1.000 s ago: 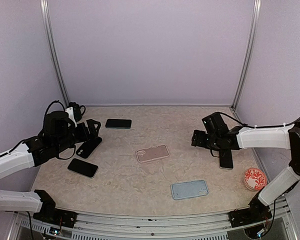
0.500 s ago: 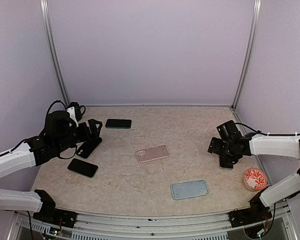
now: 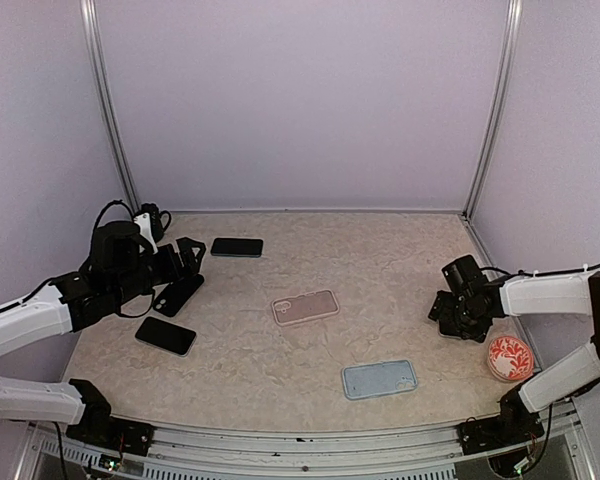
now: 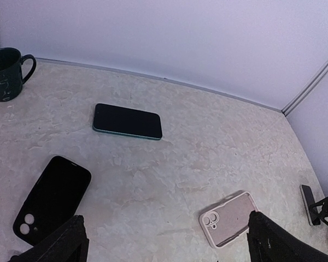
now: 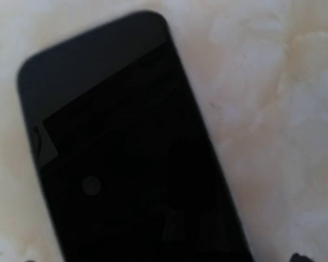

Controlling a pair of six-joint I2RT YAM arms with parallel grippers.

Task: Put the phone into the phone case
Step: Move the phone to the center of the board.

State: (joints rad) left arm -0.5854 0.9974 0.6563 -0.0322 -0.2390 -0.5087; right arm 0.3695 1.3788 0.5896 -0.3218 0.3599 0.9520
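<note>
A black phone (image 5: 131,164) lies flat on the table and fills the right wrist view. My right gripper (image 3: 460,308) hangs close over it, open, with only its fingertips (image 5: 298,256) showing wide apart at the bottom edge, clear of the phone's sides. In the top view the gripper hides that phone. A pink phone case (image 3: 305,307) lies hollow side up at the table's middle, also seen as the pink case (image 4: 229,218) in the left wrist view. My left gripper (image 3: 185,255) stands open at the far left, holding nothing.
A blue case (image 3: 380,379) lies near the front. Black phones lie at the back left (image 3: 237,247) and front left (image 3: 166,336), with a black case (image 3: 177,295) between them. A dark mug (image 3: 152,220) stands in the back left corner. A red patterned dish (image 3: 509,357) sits by the right arm.
My right arm has pulled back to the right and come down over the black phone, its jaws widening. The left arm has not moved.
</note>
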